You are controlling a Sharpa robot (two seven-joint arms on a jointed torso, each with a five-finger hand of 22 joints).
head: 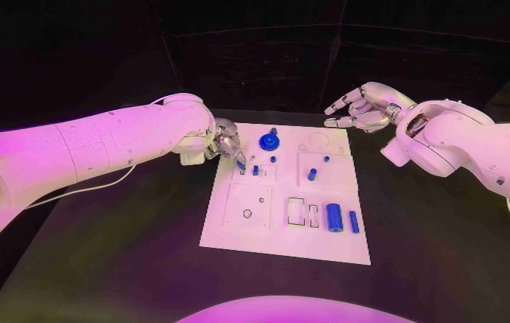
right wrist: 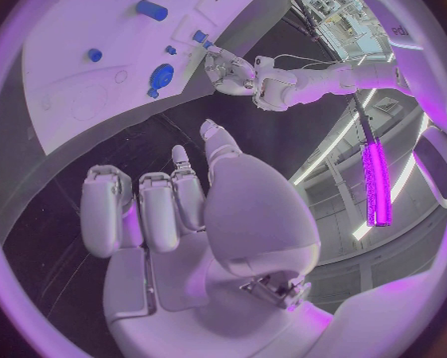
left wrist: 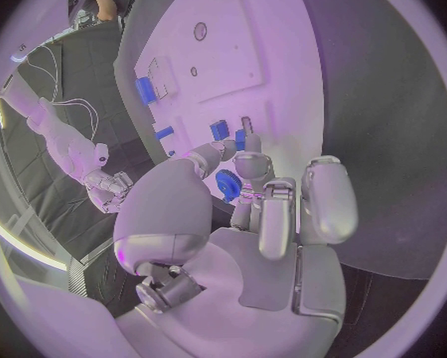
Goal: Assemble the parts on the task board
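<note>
Reaching over the task board (head: 285,245), the left hand (head: 225,144) seemingly pinches a small blue peg (head: 255,169); the right hand (head: 367,109) hovers empty, fingers loosely spread.

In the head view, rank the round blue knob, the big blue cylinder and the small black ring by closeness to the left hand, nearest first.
From the left hand, at the board's left edge:
1. Round blue knob, far end of the board, just beside the hand.
2. Small black ring, near-left part.
3. Big blue cylinder, near-right part.
</note>
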